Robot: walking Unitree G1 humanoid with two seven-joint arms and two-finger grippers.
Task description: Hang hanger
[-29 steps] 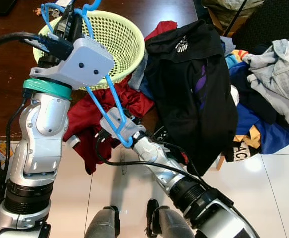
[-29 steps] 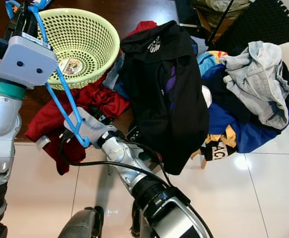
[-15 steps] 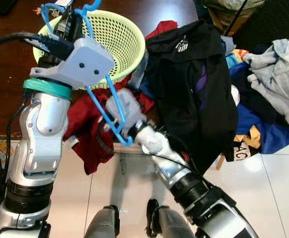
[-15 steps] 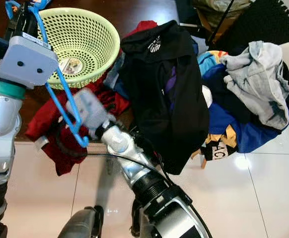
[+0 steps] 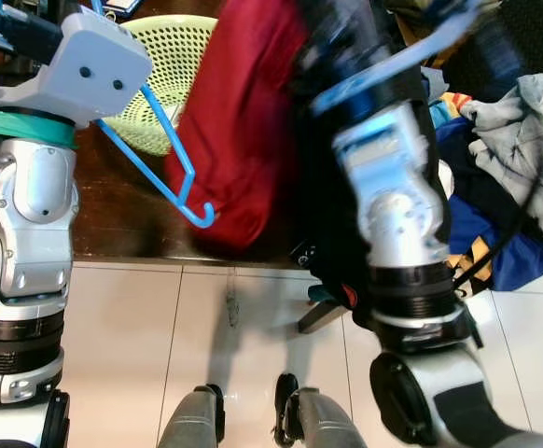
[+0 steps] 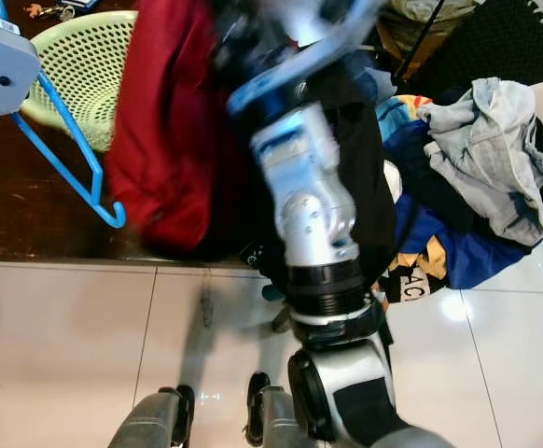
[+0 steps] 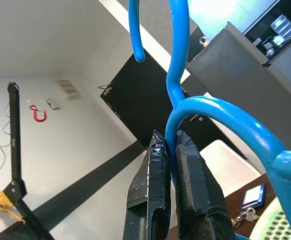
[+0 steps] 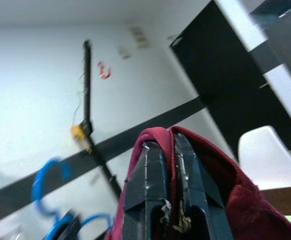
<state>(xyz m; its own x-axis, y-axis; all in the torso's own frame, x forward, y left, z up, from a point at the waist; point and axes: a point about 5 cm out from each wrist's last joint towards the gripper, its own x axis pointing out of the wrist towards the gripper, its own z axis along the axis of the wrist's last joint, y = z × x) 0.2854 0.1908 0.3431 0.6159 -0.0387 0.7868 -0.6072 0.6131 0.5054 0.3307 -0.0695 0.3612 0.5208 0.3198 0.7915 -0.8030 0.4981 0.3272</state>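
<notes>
In the left eye view, the left arm (image 5: 29, 187) rises along the left edge of the frame; the blue hanger (image 5: 160, 159) slants down from its wrist housing at upper left, its curved end lying over the dark wooden table (image 5: 113, 229); behind the hanger, at top centre-left, sits the pale green basket (image 5: 174, 47); the right arm (image 5: 393, 215), blurred, stands tall in the centre-right of the frame, and a red garment (image 5: 239, 121) hangs beside it at top centre, just right of the hanger; a black garment (image 5: 332, 252) drapes behind the arm, and a heap of mixed clothes (image 5: 509, 140) fills the right edge; white tiled floor (image 5: 141, 355) spreads across the bottom.

In the right eye view, the same things shift leftward; the hanger's lower end (image 6: 113, 217) sits at centre left, close to the red garment's edge but apart from it.

In the left wrist view, the left gripper (image 7: 169, 145) stands at bottom centre, its black fingers (image 7: 150, 170) pressed together on the hanger's blue wire where the hook curves upward toward the top of the frame; a white wall and a dark panel lie behind.

In the right wrist view, the right gripper (image 8: 168, 150) sits at bottom centre, its fingers pinching a fold of the red garment, which drapes over the tips and down the lower right; the blue hanger shows blurred at lower left.
</notes>
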